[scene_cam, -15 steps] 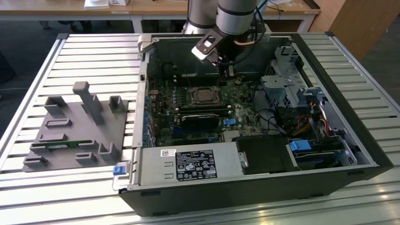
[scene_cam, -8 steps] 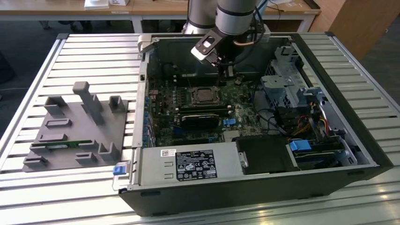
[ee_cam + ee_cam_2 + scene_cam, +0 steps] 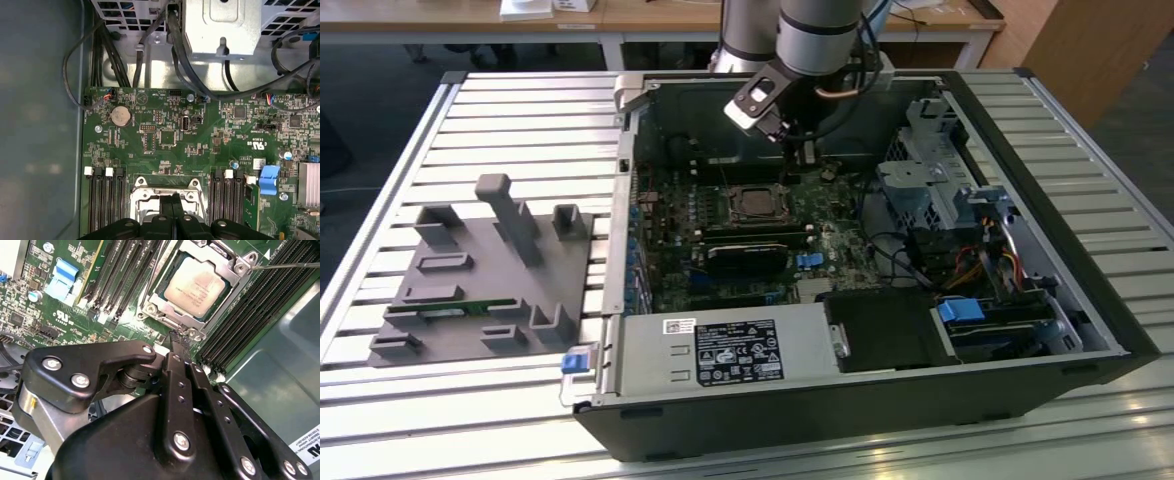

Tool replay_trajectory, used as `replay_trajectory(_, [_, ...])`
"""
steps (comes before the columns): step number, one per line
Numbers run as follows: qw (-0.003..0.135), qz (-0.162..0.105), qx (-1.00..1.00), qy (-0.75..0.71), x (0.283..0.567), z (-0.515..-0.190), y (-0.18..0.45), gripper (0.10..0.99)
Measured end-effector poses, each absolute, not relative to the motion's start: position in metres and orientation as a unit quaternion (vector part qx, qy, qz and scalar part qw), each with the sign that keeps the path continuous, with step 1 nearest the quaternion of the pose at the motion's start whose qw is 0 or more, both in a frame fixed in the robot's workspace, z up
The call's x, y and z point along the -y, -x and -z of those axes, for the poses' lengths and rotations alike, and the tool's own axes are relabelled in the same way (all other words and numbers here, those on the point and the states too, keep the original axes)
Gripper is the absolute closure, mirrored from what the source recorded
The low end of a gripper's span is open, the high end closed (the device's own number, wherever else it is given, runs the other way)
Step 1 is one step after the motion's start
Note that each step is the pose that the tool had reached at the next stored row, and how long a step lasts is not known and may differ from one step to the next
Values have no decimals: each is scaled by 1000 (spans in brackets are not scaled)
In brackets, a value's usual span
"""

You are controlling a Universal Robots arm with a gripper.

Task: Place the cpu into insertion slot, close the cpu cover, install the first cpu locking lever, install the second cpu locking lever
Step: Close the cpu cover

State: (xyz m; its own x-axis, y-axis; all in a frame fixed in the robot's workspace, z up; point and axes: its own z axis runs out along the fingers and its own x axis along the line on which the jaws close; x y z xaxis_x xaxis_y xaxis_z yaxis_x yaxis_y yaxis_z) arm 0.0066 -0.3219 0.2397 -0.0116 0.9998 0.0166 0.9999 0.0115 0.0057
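Note:
The cpu [image 3: 197, 286] lies flat in the insertion slot [image 3: 754, 203] on the green board, its pale metal top showing through the window of the cpu cover [image 3: 235, 282]. The silvery cover lies down around the chip. A thin metal locking lever [image 3: 287, 264] sticks out from one corner of the cover. My gripper [image 3: 180, 338] is shut, its black fingertips pressed together just off the cover's edge tab, with nothing seen between them. In the first wrist view the gripper [image 3: 170, 199] hangs over the socket frame [image 3: 142, 192]. In the exterior view the gripper [image 3: 790, 160] is at the socket's far side.
Black memory slots [image 3: 117, 275] flank the socket on both sides. A long black card [image 3: 750, 257] sits in front of the socket. Drive cages and cables [image 3: 947, 190] fill the case at the exterior view's right. A grey fixture block [image 3: 487, 275] stands on the slatted table at the left.

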Motion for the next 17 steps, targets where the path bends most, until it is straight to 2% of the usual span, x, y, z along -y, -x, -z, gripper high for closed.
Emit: replay_trajectory(17, [4, 8, 711, 703, 322, -238, 2, 980])
